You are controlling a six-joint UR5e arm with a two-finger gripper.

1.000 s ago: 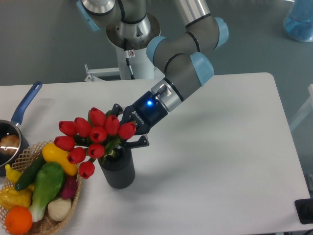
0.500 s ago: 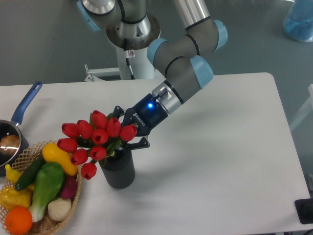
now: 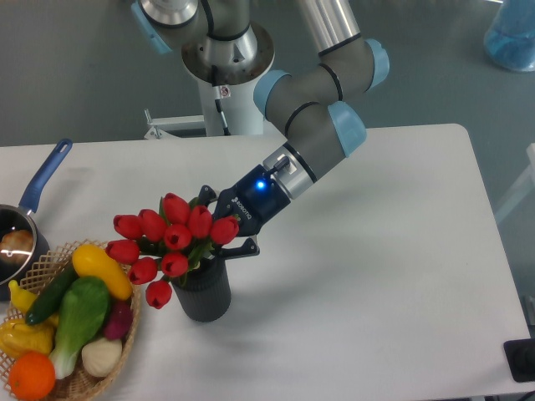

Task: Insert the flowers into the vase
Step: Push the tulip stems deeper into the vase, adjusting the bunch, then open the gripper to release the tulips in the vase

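On your white table [image 3: 376, 276], the claw [image 3: 219, 224] pinches the flowers [image 3: 171, 238], now shifted slightly right, stems entering the vase [image 3: 203, 292]; insertion looks nearly complete.

You are looking at a robotics lab: a plain white table [image 3: 376, 251] on a grey floor, the arm's pedestal base [image 3: 227, 58] bolted behind it, and plastic toy produce in a wicker basket [image 3: 100, 368] as props.
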